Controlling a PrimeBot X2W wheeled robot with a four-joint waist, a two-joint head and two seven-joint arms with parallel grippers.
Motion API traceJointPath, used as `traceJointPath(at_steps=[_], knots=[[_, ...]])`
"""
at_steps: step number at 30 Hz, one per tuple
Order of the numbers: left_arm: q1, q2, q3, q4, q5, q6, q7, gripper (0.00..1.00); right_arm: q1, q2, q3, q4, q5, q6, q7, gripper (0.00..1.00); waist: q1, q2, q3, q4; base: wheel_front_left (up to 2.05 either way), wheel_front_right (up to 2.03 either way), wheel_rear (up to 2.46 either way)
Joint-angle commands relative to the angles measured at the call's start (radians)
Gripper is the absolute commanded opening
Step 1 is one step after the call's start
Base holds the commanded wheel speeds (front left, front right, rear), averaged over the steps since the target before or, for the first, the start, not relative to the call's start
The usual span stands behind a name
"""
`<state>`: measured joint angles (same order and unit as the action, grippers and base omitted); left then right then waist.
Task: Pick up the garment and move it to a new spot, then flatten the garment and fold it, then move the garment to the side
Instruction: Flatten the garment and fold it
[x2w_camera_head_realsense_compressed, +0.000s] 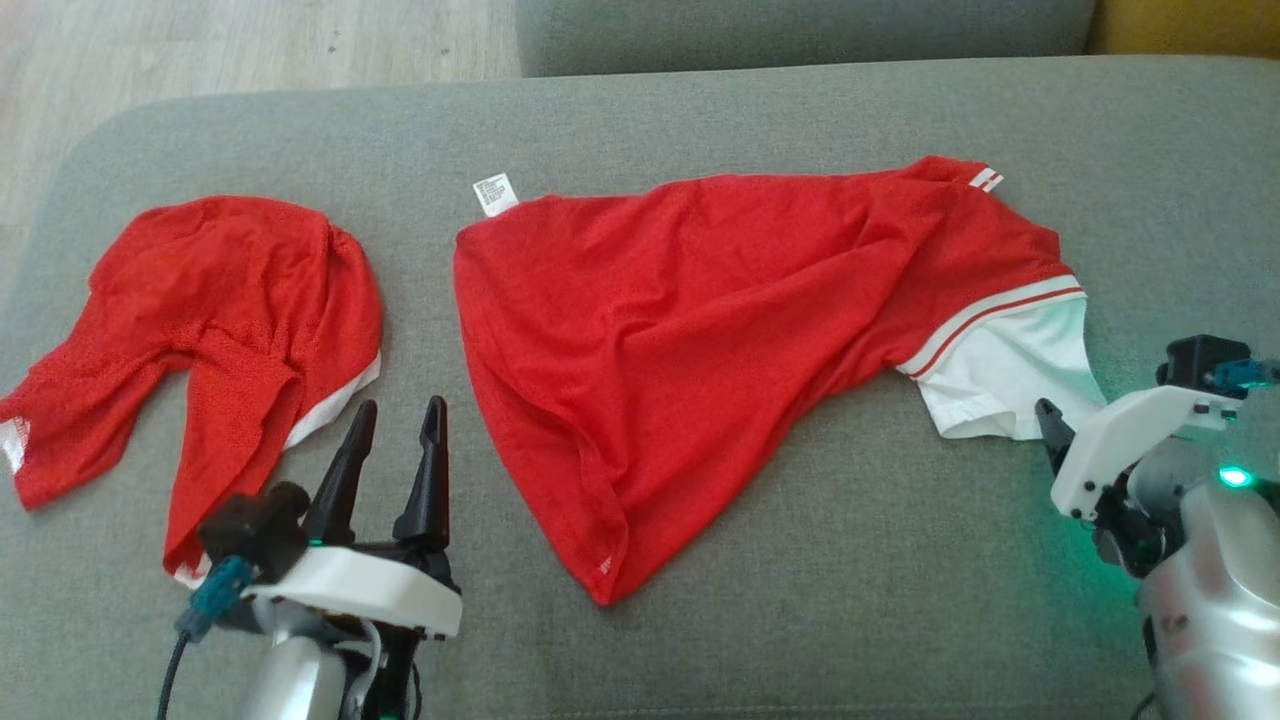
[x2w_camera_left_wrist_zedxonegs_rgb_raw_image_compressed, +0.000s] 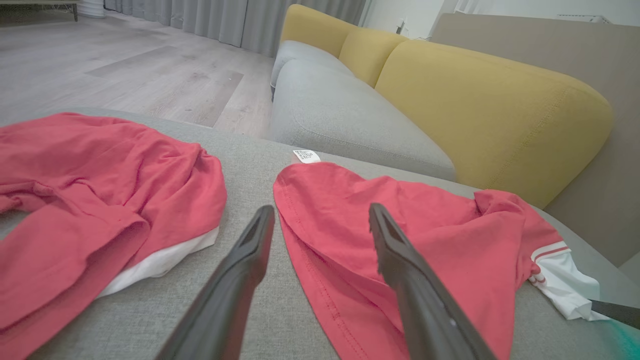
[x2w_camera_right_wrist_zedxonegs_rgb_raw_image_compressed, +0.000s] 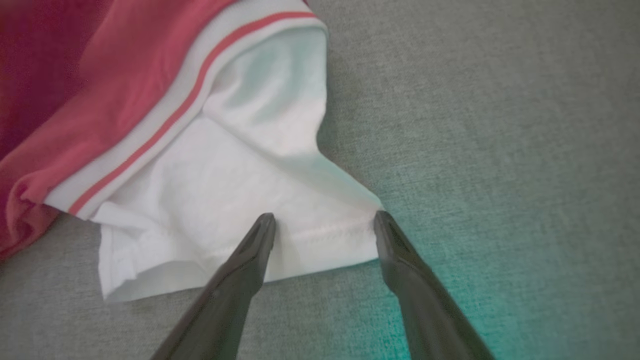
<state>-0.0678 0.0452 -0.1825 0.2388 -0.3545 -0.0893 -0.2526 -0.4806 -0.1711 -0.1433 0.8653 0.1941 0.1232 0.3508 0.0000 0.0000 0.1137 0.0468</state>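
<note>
Print on the tag (x2w_camera_head_realsense_compressed: 495, 193) of the shirt (x2w_camera_head_realsense_compressed: 700, 340) is too small to read. The base of the left tool (x2w_camera_head_realsense_compressed: 402, 405) hides a lower corner of the other garment (x2w_camera_head_realsense_compressed: 230, 320). In the head view the housing of the right tool (x2w_camera_head_realsense_compressed: 1050, 424) covers one finger. The right wrist view blurs the shirt's red part, which is cut off by its edges.

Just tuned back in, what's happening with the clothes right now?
Nothing is held. A red shirt lies rumpled on the grey cushion. The right end effector is open at the hem of its white sleeve. The left end effector, also open, hovers between that shirt and a second red garment.
</note>
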Motion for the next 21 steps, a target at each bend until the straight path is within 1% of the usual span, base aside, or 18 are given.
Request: traceJointPath(at_steps=[1, 5, 6, 7, 8, 9, 10, 16, 21], knots=[[-0.046, 0.005, 0.032, -0.025, 0.006, -0.005, -0.009, 1.0, -0.034, -0.012, 0.009, -0.013, -0.013, 0.008, 0.001, 1.0, 0.0, 0.0, 0.0, 0.001, 0.0, 0.0, 0.0], [-0.043, 0.005, 0.034, -0.027, 0.007, -0.004, -0.009, 1.0, -0.045, -0.013, -0.029, 0.021, -0.041, 0.008, 0.026, 1.0, 0.0, 0.0, -0.002, 0.001, 0.0, 0.0, 0.0], [-0.042, 0.005, 0.035, -0.027, 0.007, -0.004, -0.009, 1.0, -0.047, -0.013, -0.032, 0.028, -0.049, 0.008, 0.033, 0.92, 0.0, 0.0, -0.002, 0.0, 0.0, 0.0, 0.0], [-0.041, 0.005, 0.035, -0.027, 0.007, -0.004, -0.009, 1.0, -0.05, -0.011, -0.035, 0.032, -0.054, 0.008, 0.036, 0.75, 0.0, 0.0, -0.003, -0.001, 0.0, 0.0, 0.0], [-0.04, 0.005, 0.035, -0.027, 0.007, -0.004, -0.009, 1.0, -0.052, -0.008, -0.036, 0.035, -0.058, 0.008, 0.037, 0.54, 0.0, 0.0, -0.003, -0.002, 0.0, 0.0, 0.0], [-0.039, 0.005, 0.036, -0.027, 0.007, -0.004, -0.009, 1.0, -0.053, -0.005, -0.038, 0.036, -0.06, 0.008, 0.036, 0.19, 0.0, 0.0, -0.003, -0.003, 0.0, 0.0, 0.0], [-0.039, 0.005, 0.036, -0.026, 0.007, -0.004, -0.009, 1.0, -0.054, -0.002, -0.037, 0.037, -0.063, 0.008, 0.034, 0.0, 0.0, 0.0, -0.004, -0.004, 0.0, 0.0, 0.0], [-0.036, 0.005, 0.042, -0.028, 0.007, -0.002, -0.009, 1.0, -0.051, 0.009, -0.024, 0.028, -0.054, 0.008, 0.015, 0.0, 0.0, 0.0, -0.015, -0.015, 0.0, 0.0, 0.0], [-0.023, 0.005, 0.046, -0.027, 0.002, 0.001, -0.009, 1.0, -0.024, 0.0, -0.004, -0.016, -0.036, 0.008, 0.051, 0.0, 0.0, 0.0, -0.035, -0.028, 0.0, 0.0, 0.0]])
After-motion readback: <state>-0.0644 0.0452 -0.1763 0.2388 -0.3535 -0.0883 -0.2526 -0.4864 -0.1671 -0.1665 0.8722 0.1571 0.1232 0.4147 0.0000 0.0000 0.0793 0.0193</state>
